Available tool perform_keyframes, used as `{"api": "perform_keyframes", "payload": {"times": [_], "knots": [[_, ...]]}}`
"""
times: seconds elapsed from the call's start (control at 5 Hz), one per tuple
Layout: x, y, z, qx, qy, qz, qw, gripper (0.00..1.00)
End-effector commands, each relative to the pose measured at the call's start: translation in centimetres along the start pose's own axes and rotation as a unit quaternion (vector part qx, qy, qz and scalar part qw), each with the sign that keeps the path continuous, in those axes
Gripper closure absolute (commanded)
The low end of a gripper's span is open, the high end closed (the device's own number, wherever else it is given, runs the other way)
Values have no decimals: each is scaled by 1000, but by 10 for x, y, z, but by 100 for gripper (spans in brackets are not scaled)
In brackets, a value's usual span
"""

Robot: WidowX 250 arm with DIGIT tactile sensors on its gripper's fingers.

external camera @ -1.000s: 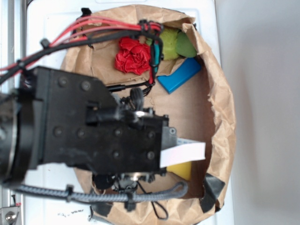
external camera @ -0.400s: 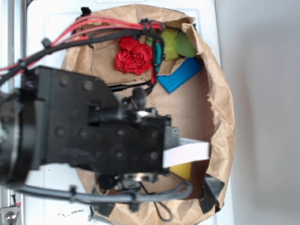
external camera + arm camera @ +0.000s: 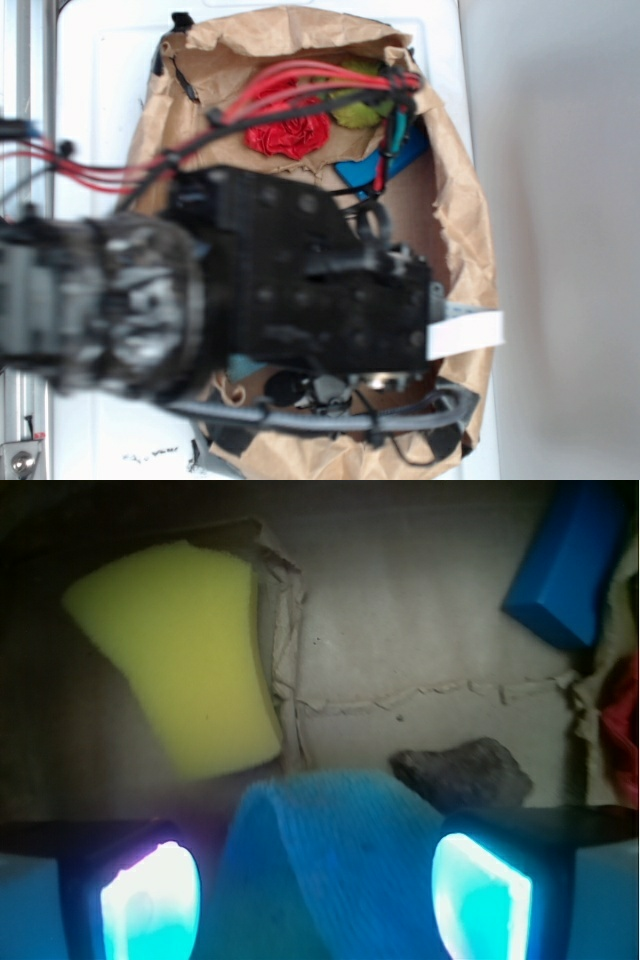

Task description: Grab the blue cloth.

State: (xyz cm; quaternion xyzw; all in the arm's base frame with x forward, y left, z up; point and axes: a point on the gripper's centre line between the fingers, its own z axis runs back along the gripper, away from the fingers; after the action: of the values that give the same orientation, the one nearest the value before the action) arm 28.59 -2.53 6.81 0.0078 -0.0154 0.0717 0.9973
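Observation:
In the wrist view the blue cloth (image 3: 320, 860), a ribbed teal-blue rag raised in a fold, lies between my two fingers. My gripper (image 3: 315, 885) is open, its jaws wide apart on either side of the fold, with the cloth reaching up to the right pad in view. The left pad (image 3: 150, 905) and right pad (image 3: 480, 895) glow cyan. In the exterior view my black arm (image 3: 300, 290) covers the middle of the brown paper bag (image 3: 470, 230) and hides the gripper; only a sliver of teal cloth (image 3: 243, 365) shows under it.
A yellow sponge (image 3: 180, 660) lies ahead to the left, a rigid deep-blue block (image 3: 570, 560) at the far right, and a dark grey lump (image 3: 465, 775) just beyond the right finger. A red ruffled cloth (image 3: 290, 135) and a green thing (image 3: 355, 110) sit at the bag's back.
My arm has swung to the right and further over the bag. It now hides the yellow sponge in the exterior view, and the cables lie across the red cloth.

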Motion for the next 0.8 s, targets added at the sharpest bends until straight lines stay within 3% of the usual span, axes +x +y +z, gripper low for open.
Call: {"api": "perform_keyframes", "payload": {"times": [0.0, 0.2, 0.4, 0.6], "knots": [[-4, -6, -9, 23, -12, -24, 999, 0], [-23, -7, -13, 16, 6, -47, 999, 0], [-36, -10, -22, 11, 0, -56, 998, 0], [-33, -13, -44, 4, -20, -53, 998, 0]]}}
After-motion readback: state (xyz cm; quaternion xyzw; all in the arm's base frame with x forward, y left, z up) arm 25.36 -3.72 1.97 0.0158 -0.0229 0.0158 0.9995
